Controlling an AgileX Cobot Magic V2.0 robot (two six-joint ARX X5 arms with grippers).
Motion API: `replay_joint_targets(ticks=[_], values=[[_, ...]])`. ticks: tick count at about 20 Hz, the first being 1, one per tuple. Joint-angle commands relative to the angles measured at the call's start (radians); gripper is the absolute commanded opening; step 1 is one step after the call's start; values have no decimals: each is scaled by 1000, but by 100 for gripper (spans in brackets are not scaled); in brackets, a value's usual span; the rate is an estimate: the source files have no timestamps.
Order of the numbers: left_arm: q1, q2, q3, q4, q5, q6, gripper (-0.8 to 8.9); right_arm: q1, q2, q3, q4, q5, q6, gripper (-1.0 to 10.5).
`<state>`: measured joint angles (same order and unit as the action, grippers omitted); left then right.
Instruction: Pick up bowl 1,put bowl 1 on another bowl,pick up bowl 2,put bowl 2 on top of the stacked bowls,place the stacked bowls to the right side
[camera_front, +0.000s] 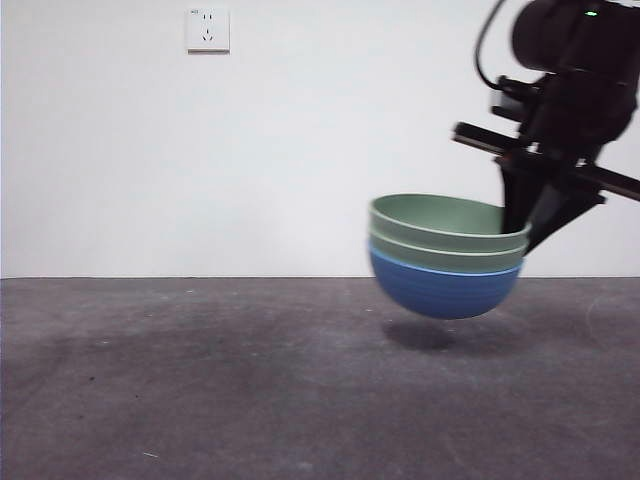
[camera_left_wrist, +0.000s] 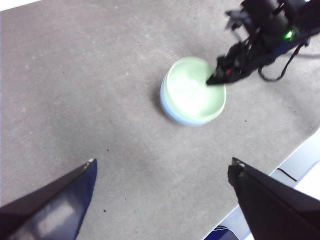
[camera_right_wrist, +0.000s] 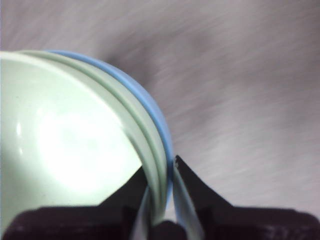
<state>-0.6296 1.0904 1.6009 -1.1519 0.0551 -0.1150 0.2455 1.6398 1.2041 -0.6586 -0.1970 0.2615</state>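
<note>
- Stacked bowls (camera_front: 447, 258), a round blue ribbed bowl with two pale green bowls nested inside, hang clear of the grey table (camera_front: 200, 380) at the right of the front view, tilted slightly, with a dark shadow on the table beneath them. The right gripper (camera_front: 528, 240), black and coming down from the upper right corner, meets the stack at its right rim. A white wall socket (camera_front: 207, 29) sits high on the white wall at the left.
- From the left wrist view, the stacked bowls (camera_left_wrist: 192, 91) appear far off over the grey table (camera_left_wrist: 75, 90), the green inside bright and the blue showing along one edge. The right gripper (camera_left_wrist: 216, 80) reaches onto their rim. The left gripper (camera_left_wrist: 162, 172) hangs well apart from them, jaws spread wide with nothing between.
- In the right wrist view, the right gripper (camera_right_wrist: 159, 192) is clamped on the rim of the stacked bowls (camera_right_wrist: 75, 145), one jaw inside the top green bowl and one outside against the blue edge. The table behind is blurred.
</note>
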Motion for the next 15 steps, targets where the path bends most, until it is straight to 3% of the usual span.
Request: replay_joint_targets(ticks=[1, 6, 15], values=[[-4, -2, -1, -1, 1, 7, 440, -54, 6, -2, 25, -6, -27, -10], [-4, -2, -1, 23, 1, 6, 440, -142, 42, -2, 24, -6, -58, -10], [-4, -2, -1, 25, 0, 3, 440, -161, 94, -3, 22, -6, -103, 8]])
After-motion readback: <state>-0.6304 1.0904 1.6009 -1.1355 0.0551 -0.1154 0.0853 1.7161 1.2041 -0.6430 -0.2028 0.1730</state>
